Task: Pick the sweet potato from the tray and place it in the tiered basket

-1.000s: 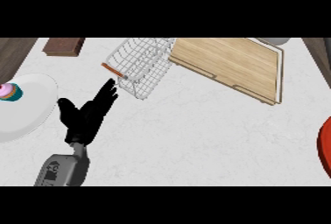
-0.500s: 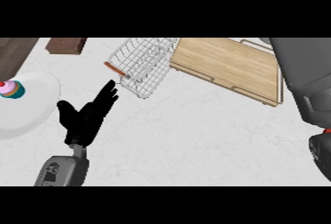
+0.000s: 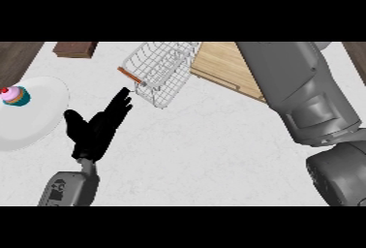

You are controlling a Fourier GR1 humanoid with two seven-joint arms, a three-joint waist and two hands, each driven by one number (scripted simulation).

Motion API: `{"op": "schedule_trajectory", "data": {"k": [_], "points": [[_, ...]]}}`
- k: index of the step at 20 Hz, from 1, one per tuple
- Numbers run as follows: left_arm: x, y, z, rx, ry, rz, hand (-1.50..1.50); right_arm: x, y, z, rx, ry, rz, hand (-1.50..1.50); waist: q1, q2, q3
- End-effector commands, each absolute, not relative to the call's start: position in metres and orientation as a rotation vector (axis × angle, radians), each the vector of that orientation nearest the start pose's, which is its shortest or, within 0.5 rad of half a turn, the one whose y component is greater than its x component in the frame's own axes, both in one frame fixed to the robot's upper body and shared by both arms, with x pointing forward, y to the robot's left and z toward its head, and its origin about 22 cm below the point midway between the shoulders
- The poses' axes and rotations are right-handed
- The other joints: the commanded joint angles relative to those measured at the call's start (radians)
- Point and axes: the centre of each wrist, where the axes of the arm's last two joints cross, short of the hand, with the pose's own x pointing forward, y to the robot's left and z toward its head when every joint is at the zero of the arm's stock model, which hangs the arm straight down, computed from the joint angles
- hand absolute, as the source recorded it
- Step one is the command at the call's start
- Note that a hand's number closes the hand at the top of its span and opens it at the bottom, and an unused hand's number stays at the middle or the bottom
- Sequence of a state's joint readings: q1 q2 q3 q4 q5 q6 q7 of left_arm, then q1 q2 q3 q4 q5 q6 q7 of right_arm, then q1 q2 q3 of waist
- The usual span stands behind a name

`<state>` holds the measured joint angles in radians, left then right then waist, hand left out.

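Left hand [image 3: 97,128] sits lower left of frame, fingers straight & spread, holding nothing, fingertips pointing up-right toward the wire tiered basket [image 3: 163,72] at top centre. Basket is tilted, w/ an orange-brown handle at its left edge. Wooden tray [image 3: 218,65] lies just right of the basket, partly hidden by the right arm [image 3: 304,97], a big grey limb covering the frame's right side. Right hand itself not visible. Sweet potato can't be seen anywhere. White plate [image 3: 32,114] at left edge carries a cupcake [image 3: 15,95].

White wire basket [image 3: 163,72], pink-teal cupcake [image 3: 15,95]
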<state>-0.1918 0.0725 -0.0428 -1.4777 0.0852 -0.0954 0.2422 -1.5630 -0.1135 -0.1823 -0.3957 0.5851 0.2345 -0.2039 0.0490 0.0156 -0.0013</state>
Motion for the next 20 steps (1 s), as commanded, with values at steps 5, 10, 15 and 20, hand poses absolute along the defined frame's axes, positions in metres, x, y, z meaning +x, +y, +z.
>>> {"op": "schedule_trajectory", "data": {"k": [5, 10, 15, 20], "points": [[0.296, 0.196, 0.028, -0.151, -1.412, -0.209, 0.0, 0.455, -0.015, 0.252, -0.08, -1.851, 1.054, 1.5, 0.023, 0.01, -0.001], [0.287, 0.199, 0.024, -0.169, -1.411, -0.235, 0.0, 0.459, -0.022, 0.231, 0.192, -1.808, 0.898, -1.5, 0.062, 0.011, -0.001], [0.295, 0.194, 0.027, -0.198, -1.393, -0.24, 0.0, 0.458, -0.015, 0.231, 0.307, -1.833, 0.915, -1.5, 0.067, 0.008, -0.002], [0.296, 0.183, 0.034, -0.202, -1.397, -0.259, 0.0, 0.456, -0.009, 0.243, 0.354, -1.955, 0.779, -1.5, 0.072, 0.001, -0.001]]}}
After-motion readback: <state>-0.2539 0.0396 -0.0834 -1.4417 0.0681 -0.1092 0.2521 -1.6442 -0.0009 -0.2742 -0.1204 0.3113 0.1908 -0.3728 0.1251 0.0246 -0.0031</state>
